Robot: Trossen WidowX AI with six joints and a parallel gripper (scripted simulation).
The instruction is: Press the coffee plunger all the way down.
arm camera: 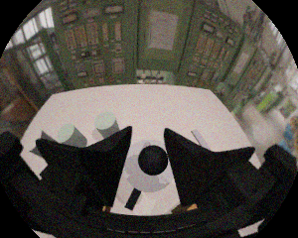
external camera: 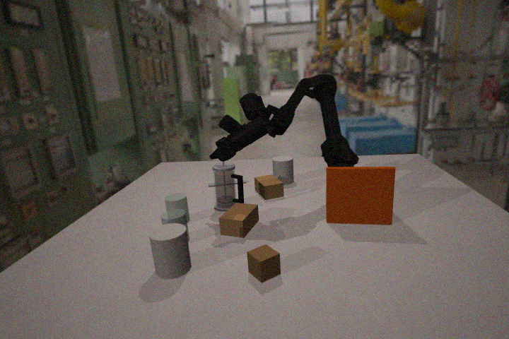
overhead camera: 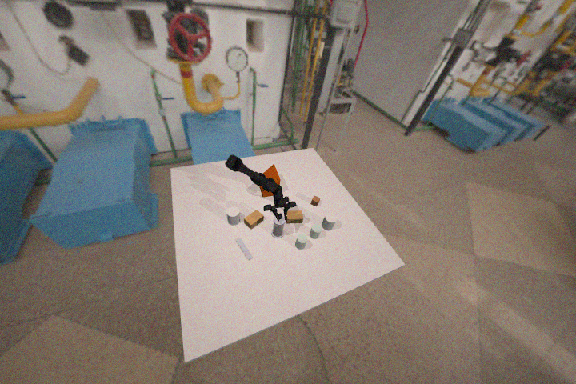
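The black gripper (external camera: 222,155) is right above the coffee press (external camera: 224,188), close to its top. In the wrist view the round black plunger knob (arm camera: 152,159) sits in the gap between the two fingers, and a little space shows on the left side of it. The fingers are partly open and hold nothing.

The coffee press stands upright on the white table (external camera: 423,256), near the middle. It is a clear glass tube with a black handle (external camera: 237,188) on its side. Only a short bit of thin rod shows between the lid and the gripper. A flat grey disc shows inside the glass about halfway down.

A brown box (external camera: 238,219) lies just in front of the press, and another brown box (external camera: 268,186) lies beside it, a little further back. A small brown cube (external camera: 264,262) sits nearer the camera. A big grey cylinder (external camera: 170,250) stands at the front left, with two pale green cylinders (external camera: 177,204) behind it. One more grey cylinder (external camera: 283,169) stands behind the boxes. An orange block (external camera: 360,195) stands in front of the arm's base
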